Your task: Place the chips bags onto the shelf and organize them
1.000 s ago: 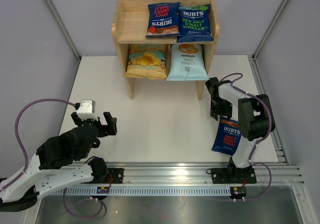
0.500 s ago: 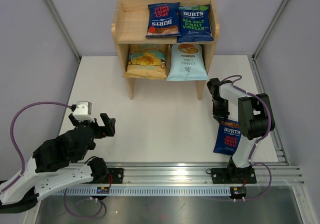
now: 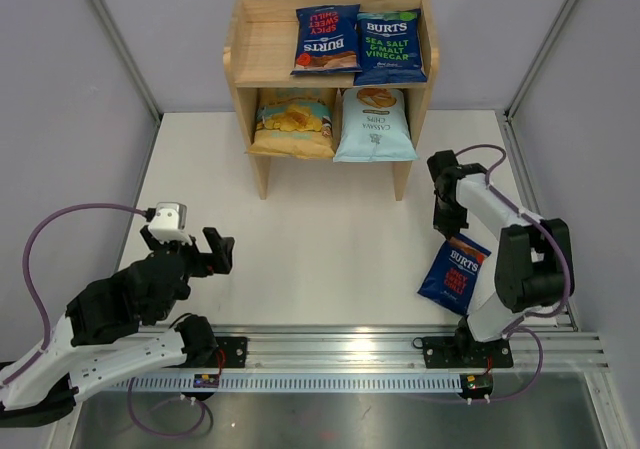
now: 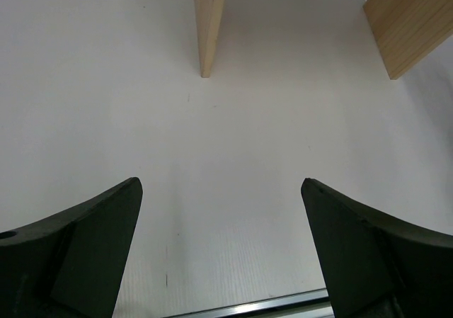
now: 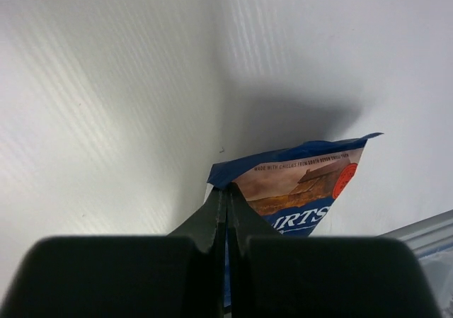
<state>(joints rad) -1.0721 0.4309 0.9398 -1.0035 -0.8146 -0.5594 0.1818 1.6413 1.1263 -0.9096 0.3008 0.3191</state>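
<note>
Table (image 3: 320, 229), shelf (image 3: 262, 49) holding four bags (image 3: 327, 39), right gripper (image 5: 226, 192) pinching fifth bag (image 3: 457, 274), perhaps lifted, left gripper (image 4: 221, 185) spread.

The white table (image 3: 320, 229) carries the wooden shelf (image 3: 265, 49) at its far side and, near the right front, a dark blue bag (image 3: 458, 272) seemingly only partly resting there.

- Shelf (image 3: 265, 54): pale bare wood, matt, faint grain.
- Dark blue bag (image 5: 304, 190): glossy printed film, lightly crinkled.
- Table (image 4: 233, 155): white, matt, finely ribbed.
- Rail (image 3: 330, 344): brushed metal, dull sheen.
- Left gripper (image 4: 219, 183): smooth matt black plastic.
</note>
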